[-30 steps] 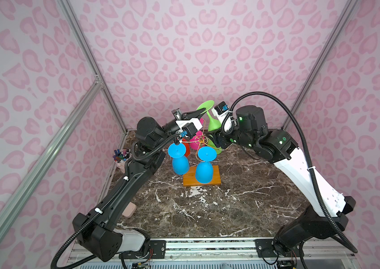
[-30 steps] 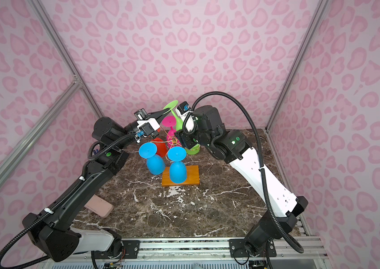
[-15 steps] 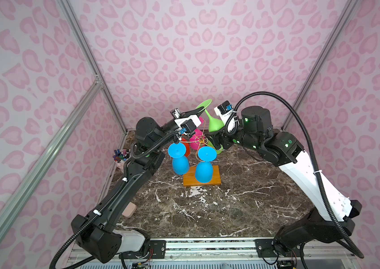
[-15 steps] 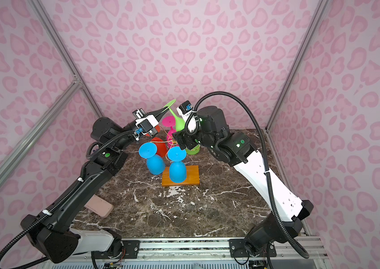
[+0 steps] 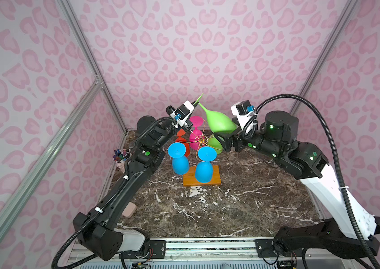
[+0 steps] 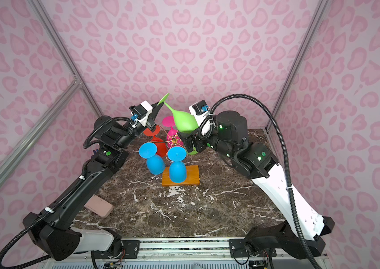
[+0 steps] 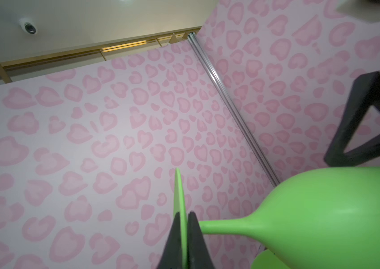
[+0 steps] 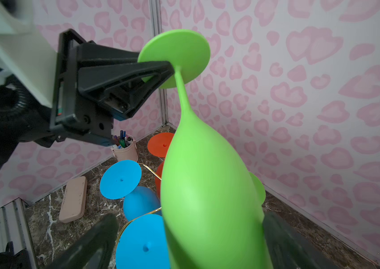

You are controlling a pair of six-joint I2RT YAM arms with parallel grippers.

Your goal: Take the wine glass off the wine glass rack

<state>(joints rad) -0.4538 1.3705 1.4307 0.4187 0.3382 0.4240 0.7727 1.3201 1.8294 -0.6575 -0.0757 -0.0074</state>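
Note:
The wine glass rack (image 5: 200,139) (image 6: 173,139) is a gold wire stand on an orange-brown wooden base (image 5: 215,179). A green wine glass (image 5: 219,121) (image 6: 183,121) (image 7: 335,209) (image 8: 207,186) hangs tilted above the rack's arms, foot uppermost. My left gripper (image 5: 196,103) (image 6: 159,106) (image 7: 183,213) (image 8: 161,67) is shut on the edge of its foot disc. My right gripper (image 5: 225,135) (image 6: 187,139) (image 8: 186,244) is open, its fingers (image 8: 91,244) standing apart from the bowl on either side.
On the rack hang two blue glasses (image 5: 179,160) (image 5: 204,167), a pink one (image 5: 194,130), an orange one (image 5: 183,144) and another green one (image 5: 214,144). A cup of pens (image 5: 121,158) and a pink case (image 6: 98,206) sit at the left. Patterned walls close three sides.
My right gripper has opened wide, letting go of the green glass's bowl. The left gripper still holds the foot, which has turned from nearly face-on to edge-on in the top views.

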